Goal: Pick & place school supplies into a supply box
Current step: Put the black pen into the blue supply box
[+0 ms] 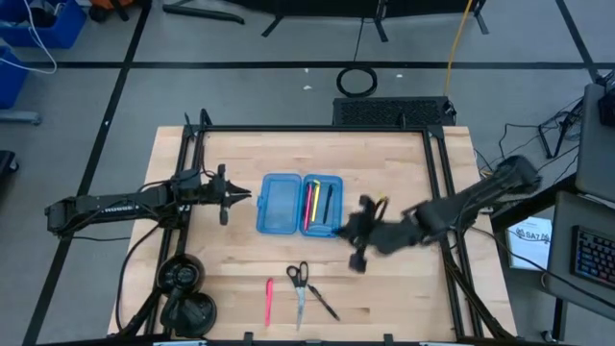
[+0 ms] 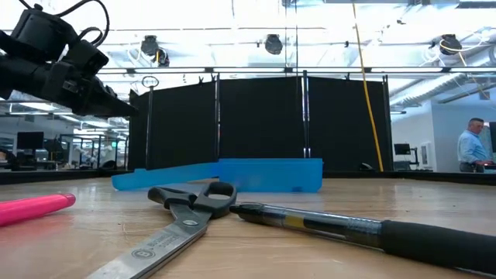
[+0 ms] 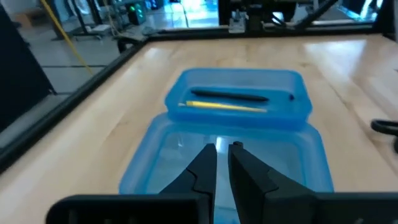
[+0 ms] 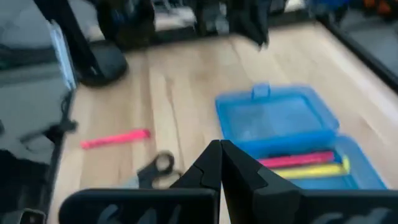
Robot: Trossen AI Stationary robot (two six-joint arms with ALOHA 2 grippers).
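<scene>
The blue supply box [image 1: 299, 204] lies open at the table's middle. Its left half [image 3: 224, 155] is bare; its right half [image 4: 311, 163] holds pink, yellow and black pens. A pink pen [image 1: 269, 300], the scissors [image 1: 299, 283] and a black pen [image 1: 324, 302] lie flat on the wood near the table's near edge. My right gripper [image 4: 221, 155] is shut on nothing and hovers just off the box's near right corner. My left gripper [image 3: 222, 155] waits beside the box's left half, its fingers almost together, holding nothing.
Two round black objects [image 1: 183, 293] sit at the near left corner. Black frame rails [image 1: 437, 183] run along the table's left, right and far sides. Bare wood stretches between the box and the supplies at the near edge. A person [image 2: 470, 143] stands far behind the table.
</scene>
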